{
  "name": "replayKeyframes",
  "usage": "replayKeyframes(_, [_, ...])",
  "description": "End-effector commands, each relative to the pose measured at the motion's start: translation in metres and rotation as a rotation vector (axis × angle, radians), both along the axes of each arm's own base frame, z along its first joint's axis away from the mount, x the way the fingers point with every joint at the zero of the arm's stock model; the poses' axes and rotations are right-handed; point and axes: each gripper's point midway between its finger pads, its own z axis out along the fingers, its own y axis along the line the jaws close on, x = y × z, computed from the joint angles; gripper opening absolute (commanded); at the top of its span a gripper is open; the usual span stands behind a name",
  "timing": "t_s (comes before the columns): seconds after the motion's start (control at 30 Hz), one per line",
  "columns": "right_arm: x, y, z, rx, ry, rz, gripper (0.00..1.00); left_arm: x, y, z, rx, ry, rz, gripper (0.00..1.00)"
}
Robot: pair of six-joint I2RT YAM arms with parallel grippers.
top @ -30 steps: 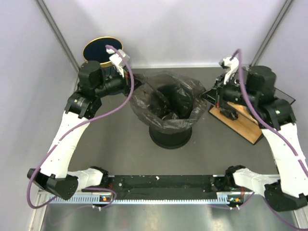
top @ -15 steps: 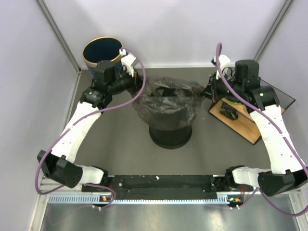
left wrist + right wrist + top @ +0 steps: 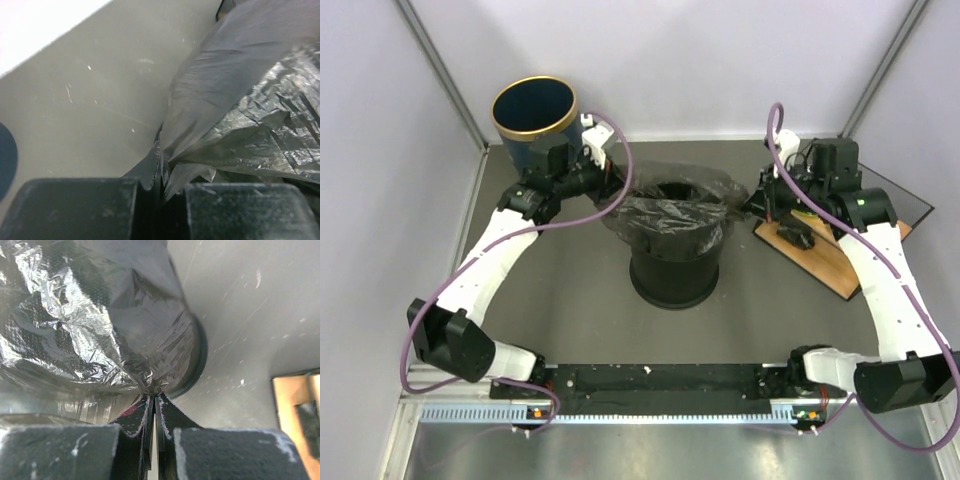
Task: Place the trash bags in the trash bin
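The thin glossy black trash bag (image 3: 670,213) is draped over the mouth of a black mesh bin (image 3: 670,275) in the middle of the table. My left gripper (image 3: 617,190) is shut on the bag's left edge; the left wrist view shows the film (image 3: 250,100) pinched in that gripper (image 3: 161,170). My right gripper (image 3: 752,203) is shut on the bag's right edge; the right wrist view shows the film (image 3: 100,315) bunched at that gripper (image 3: 155,400) beside the bin's rim. The navy blue trash bin (image 3: 533,110) with a gold rim stands at the back left, apart from the bag.
A wooden board (image 3: 830,262) lies at the right under my right arm, with a small black roll (image 3: 793,236) on it; the board also shows in the right wrist view (image 3: 295,405). A dark mesh tray (image 3: 912,205) sits behind it. Walls close in the table.
Both grippers came inward and lower, drawing the bag from a wide raised spread down loosely over the black bin's rim. The left arm moved away from the navy bin.
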Motion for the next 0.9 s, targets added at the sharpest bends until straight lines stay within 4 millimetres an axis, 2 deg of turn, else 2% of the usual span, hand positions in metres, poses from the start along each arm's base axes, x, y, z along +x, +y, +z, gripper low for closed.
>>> replayKeyframes(0.0, [-0.039, 0.005, -0.003, 0.032, 0.025, 0.095, 0.00, -0.034, 0.014, 0.010, -0.009, -0.016, -0.018, 0.02])
replayKeyframes(0.03, [-0.051, 0.007, -0.004, 0.047, 0.028, 0.116, 0.00, -0.042, 0.014, 0.010, -0.012, -0.025, -0.046, 0.02])
replayKeyframes(0.07, [-0.056, 0.007, -0.005, 0.046, 0.030, 0.123, 0.00, -0.049, 0.016, 0.000, -0.004, -0.014, -0.051, 0.03])
replayKeyframes(0.1, [-0.062, 0.005, -0.012, 0.039, 0.044, 0.126, 0.00, -0.057, 0.019, 0.010, -0.016, -0.062, -0.053, 0.04])
replayKeyframes(0.13, [-0.065, 0.004, -0.014, 0.033, 0.040, 0.129, 0.00, -0.062, 0.020, 0.008, -0.015, -0.069, -0.055, 0.05])
replayKeyframes(0.17, [-0.070, 0.002, -0.014, 0.024, 0.022, 0.132, 0.00, -0.067, 0.022, -0.001, -0.009, -0.055, -0.060, 0.09])
replayKeyframes(0.23, [-0.074, 0.000, -0.020, 0.012, 0.035, 0.125, 0.00, -0.076, 0.025, -0.002, 0.001, -0.071, -0.070, 0.19])
replayKeyframes(0.27, [-0.075, 0.000, -0.020, 0.010, 0.026, 0.130, 0.00, -0.077, 0.027, -0.007, 0.008, -0.062, -0.059, 0.30])
replayKeyframes(0.3, [-0.075, 0.000, -0.020, 0.009, 0.028, 0.130, 0.00, -0.078, 0.029, -0.006, 0.011, -0.066, -0.049, 0.49])
replayKeyframes(0.37, [-0.072, -0.001, -0.021, 0.008, 0.036, 0.120, 0.00, -0.077, 0.035, -0.004, 0.022, -0.060, -0.012, 0.60])
replayKeyframes(0.43, [-0.067, 0.000, -0.019, 0.008, 0.040, 0.118, 0.00, -0.085, 0.035, 0.000, 0.020, -0.060, -0.037, 0.68])
replayKeyframes(0.47, [-0.065, -0.001, -0.019, 0.004, 0.040, 0.114, 0.00, -0.092, 0.033, 0.004, 0.017, -0.068, -0.068, 0.75])
replayKeyframes(0.5, [-0.059, -0.001, -0.019, -0.001, 0.043, 0.107, 0.00, -0.107, 0.028, 0.012, 0.000, -0.099, -0.141, 0.98])
replayKeyframes(0.6, [-0.053, -0.001, -0.017, -0.005, 0.049, 0.098, 0.00, -0.142, 0.021, 0.012, -0.017, -0.130, -0.295, 0.98])
replayKeyframes(0.63, [-0.053, -0.001, -0.017, -0.003, 0.048, 0.098, 0.00, -0.149, 0.021, 0.009, -0.015, -0.127, -0.316, 0.98])
replayKeyframes(0.67, [-0.055, 0.000, -0.017, 0.000, 0.051, 0.098, 0.00, -0.155, 0.023, -0.004, -0.005, -0.098, -0.327, 0.98])
replayKeyframes(0.7, [-0.057, -0.001, -0.017, 0.000, 0.050, 0.100, 0.00, -0.161, 0.025, -0.005, 0.005, -0.120, -0.336, 0.98])
replayKeyframes(0.73, [-0.061, -0.001, -0.013, 0.005, 0.030, 0.103, 0.00, -0.163, 0.026, -0.009, 0.010, -0.125, -0.342, 0.98])
replayKeyframes(0.77, [-0.064, 0.000, -0.013, 0.008, 0.027, 0.109, 0.00, -0.166, 0.027, -0.023, 0.020, -0.107, -0.347, 0.98])
replayKeyframes(0.83, [-0.070, 0.000, -0.017, 0.011, 0.032, 0.114, 0.00, -0.165, 0.030, -0.032, 0.051, -0.152, -0.337, 0.98])
replayKeyframes(0.87, [-0.071, -0.001, -0.020, 0.007, 0.036, 0.113, 0.00, -0.160, 0.034, -0.051, 0.084, -0.135, -0.306, 0.98])
